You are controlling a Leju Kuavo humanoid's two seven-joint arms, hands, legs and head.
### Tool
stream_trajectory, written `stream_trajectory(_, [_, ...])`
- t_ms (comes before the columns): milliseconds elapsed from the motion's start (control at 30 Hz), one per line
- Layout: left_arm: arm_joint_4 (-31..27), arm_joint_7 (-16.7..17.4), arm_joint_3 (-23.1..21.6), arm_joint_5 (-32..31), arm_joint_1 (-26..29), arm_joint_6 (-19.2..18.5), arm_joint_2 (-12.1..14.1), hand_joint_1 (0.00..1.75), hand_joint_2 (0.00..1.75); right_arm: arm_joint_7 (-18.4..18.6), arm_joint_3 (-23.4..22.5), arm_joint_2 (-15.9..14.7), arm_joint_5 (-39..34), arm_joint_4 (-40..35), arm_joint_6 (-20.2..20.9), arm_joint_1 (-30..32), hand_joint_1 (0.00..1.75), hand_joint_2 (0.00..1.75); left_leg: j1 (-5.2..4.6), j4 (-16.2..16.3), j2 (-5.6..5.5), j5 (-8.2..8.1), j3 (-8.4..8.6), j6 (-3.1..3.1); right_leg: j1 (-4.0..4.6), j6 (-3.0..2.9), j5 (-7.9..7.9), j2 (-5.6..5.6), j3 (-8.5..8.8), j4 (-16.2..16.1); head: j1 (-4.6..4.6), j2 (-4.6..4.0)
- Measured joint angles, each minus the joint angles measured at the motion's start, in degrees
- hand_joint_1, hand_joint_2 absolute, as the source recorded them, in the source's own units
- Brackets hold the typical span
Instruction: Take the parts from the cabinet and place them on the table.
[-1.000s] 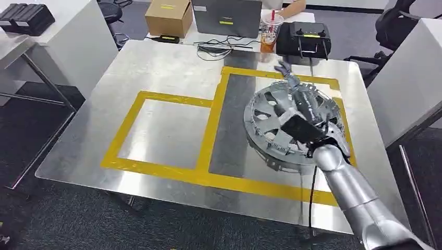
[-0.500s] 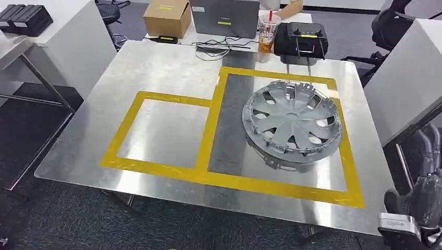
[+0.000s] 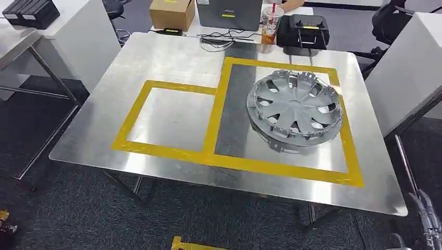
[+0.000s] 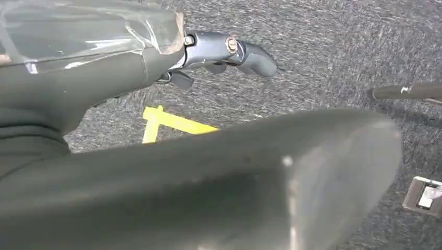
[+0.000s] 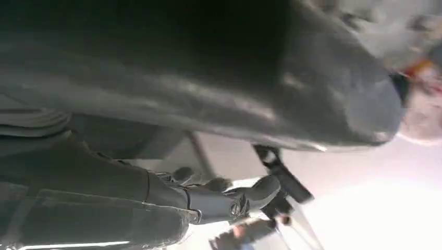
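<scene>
a: head view first. the hubcap (image 3: 295, 109) lies flat on the steel worktop (image 3: 156, 57), inside the larger yellow tape frame (image 3: 224, 99), toward the worktop's right half. nothing touches it.

b: robot hands there?

a: a bit of the right robot hand (image 3: 428, 225) at the bottom right corner, below the worktop edge and well apart from the hubcap. too little of it to read from here.

b: clutter?

a: far edge: cardboard box (image 3: 172, 12), iced drink cup (image 3: 271, 24), black controller (image 3: 304, 30), some cables. all off the tape frames.

b: left wrist view?

a: looks down at grey carpet. left robot hand (image 4: 219, 52) hangs with nothing in it, fingers (image 4: 250, 52) loosely curled, not gripping. a yellow floor mark (image 4: 167, 123) beneath.

b: right wrist view?

a: blurry and washed out. right robot hand (image 5: 219, 200) shows a thumb and darker fingers (image 5: 263, 187) apart, nothing visible between them. i'd call it spread and holding nothing.

b: step?

a: my read: this part is placed, the left arm hangs at the robot's side, the right robot hand is still raised. next would be the cabinet, if more parts remain; i can't see it, so the body has to turn and walk first, and the robot hands need to be up and spread for a wide rim grip.
</scene>
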Motion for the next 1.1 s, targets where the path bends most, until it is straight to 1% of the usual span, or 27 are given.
stream_trajectory(67, [0.0, 0.4, 0.0, 0.6, 0.1, 0.3, 0.0, 0.00, 0.00, -2.8, -4.5, 2.7, 4.5, 1.0, 1.8, -1.2, 0.00, 0.00, 0.33, -0.1, -0.02, 0.76, -0.24, -0.81, 0.34, -0.85, 0.25, -0.01, -0.43, 0.2, 0.11, 0.00])
stream_trajectory(100, [0.0, 0.8, 0.0, 1.1, 0.2, 0.6, 0.0, 0.00, 0.00, -3.6, -6.7, 4.0, 6.3, 1.9, 2.4, -1.7, 0.00, 0.00, 0.38, 0.0, -0.09, 1.16, -0.58, -1.17, -0.26, -1.54, 1.08, -0.10, -1.02, -0.1, 0.22, 0.00])
stream_trajectory(133, [0.1, 1.2, 0.0, 1.5, 0.4, 0.8, -0.1, 0.00, 0.00, -3.9, -8.5, 4.9, 7.8, 2.7, 2.5, -2.4, 0.00, 0.00, 0.57, 0.9, -0.08, -0.77, -1.23, -1.52, -0.27, -1.98, 1.64, -0.30, -1.63, -0.1, 0.25, 0.00])
stream_trajectory(167, [0.1, 1.5, 0.0, 1.9, 0.7, 0.9, -0.2, 0.00, 0.00, -4.1, -10.1, 5.5, 9.8, 3.6, 2.5, -2.7, 0.00, 0.00, 0.77, 3.7, -0.05, -4.80, -2.08, -1.92, -0.27, -2.51, 2.29, -0.31, -2.40, -0.1, 0.13, 0.00])
stream_trajectory(233, [0.2, 1.9, 0.0, 2.3, 0.7, 1.2, -0.1, 0.00, 0.00, -4.6, -13.0, 6.9, 12.5, 5.5, 2.3, -3.0, 0.00, 0.00, 1.11, 12.1, -0.04, -11.29, -3.96, -2.59, -0.22, -2.47, 3.48, -0.41, -3.90, 0.0, 0.07, 0.00])
stream_trajectory(267, [0.2, 2.1, 0.0, 2.6, 0.8, 1.3, -0.1, 0.00, 0.00, -4.6, -14.1, 7.4, 14.4, 6.5, 2.5, -3.3, 0.00, 0.00, 1.24, 15.8, -0.04, -12.64, -4.44, -2.77, -0.19, -2.42, 4.08, -0.42, -4.70, 0.1, 0.04, 0.00])
stream_trajectory(300, [0.3, 2.5, 0.0, 2.8, 0.8, 1.3, -0.2, 0.00, 0.00, -4.6, -15.3, 7.9, 16.7, 7.8, 3.0, -3.8, 0.00, 0.00, 1.37, 17.5, -0.04, -12.20, -3.93, -2.86, -0.18, -2.35, 4.75, -0.41, -5.52, 0.1, 0.00, 0.00])
stream_trajectory(333, [0.4, 2.7, 0.0, 2.9, 0.8, 1.3, -0.2, 0.00, 0.00, -4.5, -16.2, 8.2, 18.3, 9.0, 3.1, -4.2, 0.00, 0.00, 1.46, 16.6, -0.03, -10.42, -2.31, -2.81, -0.16, -2.19, 5.28, -0.38, -6.19, 0.2, 0.05, 0.00])
stream_trajectory(400, [0.5, 3.1, 0.0, 2.9, 0.8, 1.3, -0.2, 0.00, 0.00, -1.9, -18.1, 8.8, 21.8, 11.4, 6.6, -4.7, 0.00, 0.00, 1.49, 8.3, -0.06, -6.41, 4.51, -2.46, -0.13, -1.80, 6.26, -0.32, -7.38, 0.4, 0.02, 0.00])
stream_trajectory(433, [0.5, 3.3, 0.0, 2.7, 0.7, 1.2, -0.1, 0.00, 0.00, 1.1, -19.0, 9.0, 24.0, 12.8, 9.6, -5.0, 0.00, 0.00, 1.45, 2.6, -0.22, -6.54, 8.77, -2.18, -0.13, -1.57, 6.70, -0.29, -7.14, 0.5, 0.02, 0.00])
stream_trajectory(467, [0.5, 3.7, -0.1, 2.3, 0.5, 1.0, -0.1, 0.00, 0.00, 5.1, -19.9, 9.2, 26.1, 14.3, 13.2, -5.3, 0.00, 0.00, 1.18, -2.5, -0.35, -8.83, 11.90, -1.85, 0.15, -1.22, 7.15, -0.34, -7.48, 0.5, 0.05, 0.00])
stream_trajectory(500, [0.5, 4.3, 0.0, 2.1, 0.4, 0.6, -0.1, 0.00, 0.00, 10.1, -20.9, 9.3, 28.4, 16.0, 17.4, -5.7, 0.00, 0.00, 0.97, -2.6, -0.38, -8.57, 11.81, -1.46, 0.08, -0.68, 7.70, -0.44, -7.31, 0.1, 0.29, 0.00])
stream_trajectory(600, [0.5, 6.1, 0.0, 1.1, 0.5, 0.2, -0.2, 0.00, 0.00, 17.8, -23.1, 10.0, 33.6, 21.0, 27.8, -6.8, 0.00, 0.00, 0.52, -3.4, -0.15, -7.05, 10.51, 0.10, 0.00, 0.40, 9.38, -0.41, -7.67, -0.5, -0.11, 0.00])
stream_trajectory(633, [0.5, 6.5, 0.0, 1.0, 0.2, 0.2, -0.2, 0.00, 0.00, 18.6, -24.0, 10.0, 35.0, 22.6, 31.1, -7.0, 0.00, 0.00, 0.94, -3.9, 0.28, -5.98, 9.87, 0.57, -0.27, 0.08, 8.26, -0.23, -8.33, 0.3, -0.13, 0.00])
stream_trajectory(667, [0.5, 6.8, 0.0, 0.9, 0.1, 0.3, -0.2, 0.00, 0.00, 19.0, -24.7, 10.2, 36.1, 24.2, 33.2, -7.2, 0.00, 0.00, 0.86, -4.0, 0.15, -5.21, 8.84, 1.20, -0.16, -0.50, 5.34, -0.19, -9.22, 2.1, 0.09, 0.00])
stream_trajectory(700, [0.6, 7.1, 0.0, 0.9, 0.1, 0.3, -0.2, 0.00, 0.00, 19.4, -24.9, 10.1, 36.8, 25.8, 34.6, -7.2, 0.00, 0.00, 0.77, -4.0, 0.23, -4.52, 7.89, 1.32, -0.26, -1.02, 1.79, -0.17, -10.25, 5.7, 0.20, 0.00])
stream_trajectory(733, [0.7, 7.4, 0.0, 0.9, 0.1, 0.5, -0.3, 0.00, 0.00, 19.7, -24.8, 9.8, 37.2, 27.7, 35.6, -7.3, 0.00, 0.00, 0.61, -3.9, 0.38, -3.71, 6.86, 1.41, -0.27, -1.19, -1.47, -0.16, -11.45, 10.6, 0.22, 0.00])
stream_trajectory(767, [0.7, 7.4, 0.0, 0.8, 0.1, 0.5, -0.3, 0.00, 0.00, 20.7, -24.9, 9.7, 37.3, 29.4, 36.7, -7.7, 0.00, 0.00, 0.50, -3.8, 0.57, -2.92, 5.81, 1.45, -0.27, -0.93, -3.27, -0.16, -12.30, 15.1, 0.24, 0.00])
stream_trajectory(800, [0.9, 7.5, 0.0, 0.5, 0.1, 0.5, -0.3, 0.00, 0.00, 22.0, -25.1, 9.4, 37.5, 31.0, 37.6, -8.3, 0.00, 0.00, 0.42, -3.7, 0.72, -2.21, 4.89, 1.42, -0.30, -0.28, -3.24, -0.16, -12.31, 17.8, 0.24, 0.00])
stream_trajectory(833, [1.0, 7.5, 0.0, 0.4, 0.1, 0.5, -0.3, 0.00, 0.00, 22.9, -25.4, 9.1, 37.7, 32.7, 38.5, -8.8, 0.00, 0.00, 0.40, -3.5, 0.79, -1.55, 3.90, 1.36, -0.32, 0.55, -1.92, -0.16, -11.23, 18.1, 0.20, 0.00])
stream_trajectory(867, [1.1, 7.4, 0.0, 0.1, 0.0, 0.4, -0.3, 0.00, 0.00, 24.0, -25.7, 8.7, 37.7, 34.6, 39.6, -9.3, 0.00, 0.00, 0.40, -3.1, 0.84, -0.99, 2.82, 1.22, -0.33, 1.43, 0.18, -0.16, -8.88, 15.9, 0.24, 0.00])
stream_trajectory(900, [1.2, 7.4, 0.0, -0.4, -0.1, 0.4, -0.3, 0.00, 0.00, 25.1, -25.9, 8.0, 37.7, 36.4, 40.5, -9.9, 0.00, 1.75, 0.44, -2.6, 0.84, -0.50, 1.97, 1.06, -0.34, 1.95, 1.93, -0.17, -5.47, 11.5, 0.24, 0.00])
stream_trajectory(933, [1.4, 7.2, 0.0, -0.7, -0.1, 0.4, -0.3, 0.00, 0.00, 25.6, -26.2, 7.3, 37.8, 38.2, 40.7, -10.6, 0.00, 1.75, 0.44, -1.9, 0.83, -0.08, 1.02, 0.82, -0.38, 1.81, 2.24, -0.17, -1.55, 6.0, 0.26, 0.00])
stream_trajectory(967, [1.4, 7.1, -0.1, -0.8, -0.1, 0.7, -0.3, 0.00, 0.00, 25.7, -26.4, 6.5, 37.8, 40.3, 39.8, -11.4, 0.00, 1.75, 0.19, -1.0, 0.84, 0.25, 0.10, 0.46, -0.15, 0.84, -0.21, -0.16, 2.34, -0.4, 0.31, 0.00])
stream_trajectory(1000, [1.6, 6.8, -0.1, -1.1, -0.2, 0.7, -0.4, 0.00, 0.00, 26.0, -26.7, 5.8, 37.7, 42.0, 38.7, -12.0, 0.00, 0.00, 0.25, -0.7, 0.92, 0.62, -0.08, 0.12, 0.20, -0.09, -0.77, 0.06, 3.02, -1.7, 0.01, 0.00])
stream_trajectory(1033, [1.6, 6.6, 0.0, -1.3, -0.4, 0.7, -0.4, 0.00, 0.00, 26.5, -27.2, 5.6, 37.7, 43.4, 38.0, -12.4, 0.00, 0.00, 0.29, -0.7, 1.03, 0.96, 0.04, -0.19, 0.23, -0.25, -0.63, 0.02, 2.14, -1.7, 0.15, -0.02])
stream_trajectory(1100, [1.8, 6.4, 0.0, -2.0, -0.4, 0.7, -0.4, 0.00, 0.00, 27.6, -29.1, 5.0, 37.1, 46.1, 38.0, -13.8, 0.00, 0.00, 0.55, -0.9, 1.13, 2.01, -0.19, -0.94, 0.42, -1.40, 0.14, 0.06, 1.43, -1.4, 0.46, 0.00])
